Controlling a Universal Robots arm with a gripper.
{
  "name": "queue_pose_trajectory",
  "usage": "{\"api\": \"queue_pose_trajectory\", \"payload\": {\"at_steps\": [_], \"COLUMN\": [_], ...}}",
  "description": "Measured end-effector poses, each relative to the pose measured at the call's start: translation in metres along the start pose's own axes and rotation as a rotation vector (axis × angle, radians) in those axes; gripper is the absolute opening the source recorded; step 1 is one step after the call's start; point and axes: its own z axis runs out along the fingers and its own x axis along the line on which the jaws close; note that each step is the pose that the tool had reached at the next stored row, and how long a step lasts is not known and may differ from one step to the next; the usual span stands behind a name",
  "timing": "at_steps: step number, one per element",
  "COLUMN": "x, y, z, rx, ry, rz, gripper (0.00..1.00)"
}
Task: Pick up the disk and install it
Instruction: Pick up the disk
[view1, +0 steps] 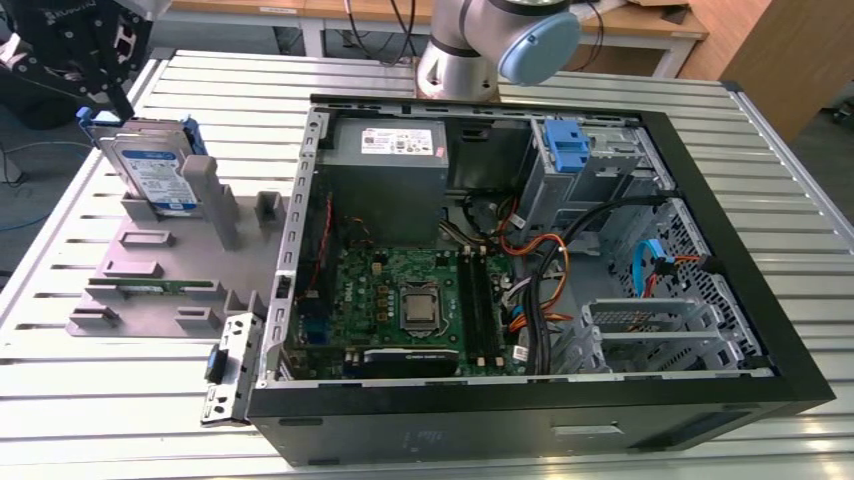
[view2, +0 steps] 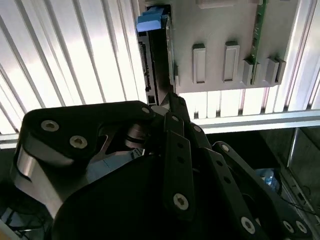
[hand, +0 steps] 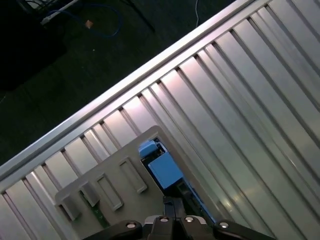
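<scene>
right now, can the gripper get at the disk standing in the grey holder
Probably yes: the gripper is just above the disk, which stands upright in the grey holder with its upper edge exposed; nothing shows between them.

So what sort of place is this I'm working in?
Probably a robotics lab bench for computer assembly: an open computer case lies on a slatted aluminium table, the disk stands in a grey fixture beside it, wooden desks behind.

The silver-grey robot arm with pale blue joint caps (view1: 497, 45) stands at the far edge of the ribbed metal table (view1: 107, 400), its black linkage gripper (view2: 172, 101) pointing down near the far corner on the exterior view's left, fingertips drawn together.
</scene>
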Motion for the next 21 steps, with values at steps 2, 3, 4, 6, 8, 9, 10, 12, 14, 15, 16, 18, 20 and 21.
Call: {"api": "queue_pose_trajectory", "payload": {"at_steps": [2,3,4,6,8,9,10,12,14,15,16,18,20,21], "x": [0.0000,0.0000,0.0000,0.0000,0.0000,0.0000,0.0000,0.0000,0.0000,0.0000,0.0000,0.0000,0.0000,0.0000], "y": [0.0000,0.0000,0.0000,0.0000,0.0000,0.0000,0.0000,0.0000,0.0000,0.0000,0.0000,-0.0001,-0.0001,-0.0001], "z": [0.0002,0.0003,0.0004,0.0006,0.0008,0.0009,0.0010,0.0011,0.0013,0.0014,0.0015,0.0017,0.0019,0.0020], "rx": [-0.0006,-0.0008,-0.0011,-0.0016,-0.0022,-0.0025,-0.0028,-0.0034,-0.0039,-0.0042,-0.0045,-0.0052,-0.0062,-0.0067], "ry": [0.0022,0.0031,0.0041,0.0062,0.0082,0.0092,0.0102,0.0123,0.0145,0.0156,0.0166,0.0184,0.0196,0.0199], "rz": [-0.034,-0.050,-0.067,-0.101,-0.135,-0.152,-0.169,-0.203,-0.239,-0.256,-0.274,-0.307,-0.338,-0.355], "gripper": [0.11,0.11,0.11,0.11,0.11,0.11,0.11,0.11,0.11,0.11,0.11,0.11,0.11,0.11]}}
